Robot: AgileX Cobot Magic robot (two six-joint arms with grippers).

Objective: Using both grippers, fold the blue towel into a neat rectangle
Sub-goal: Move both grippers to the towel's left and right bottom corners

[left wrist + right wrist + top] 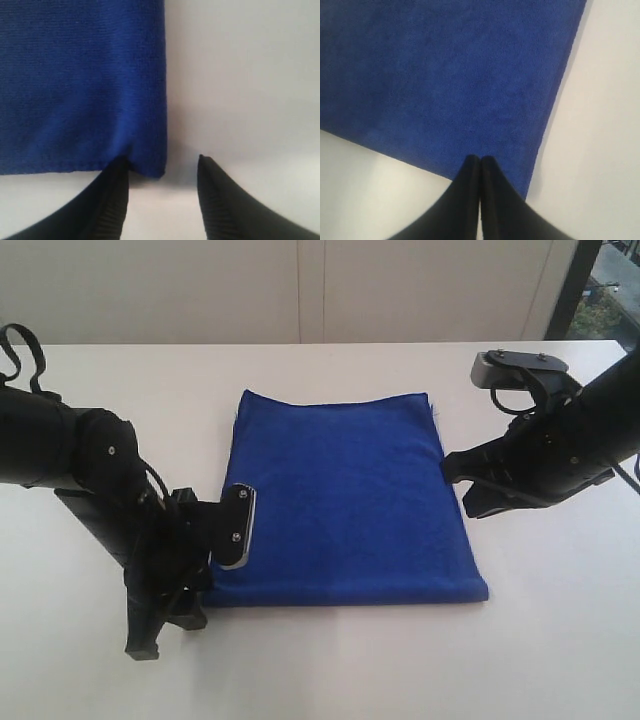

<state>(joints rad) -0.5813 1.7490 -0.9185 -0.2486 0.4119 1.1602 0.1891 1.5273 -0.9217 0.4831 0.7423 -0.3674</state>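
Here, a white table (560,640) fills the foreground beneath a cream panelled wall (200,290), with a dark-framed window (605,285) in the far right corner of the room. The towel (345,500) lies flat at the table's middle. It is deep blue, plush and unpatterned, and its outline is close to a rectangle, though wider along the near edge than the far one. Its far edge ripples slightly, while the near edge looks thick and rounded. The left gripper (161,167) sits at the towel's near left corner with its jaws spread wide apart, one at the cloth's hem and the other over bare table, gripping nothing. The right gripper (480,159) hangs just over the towel's right edge, jaws pressed tight together, with no cloth seen between them.
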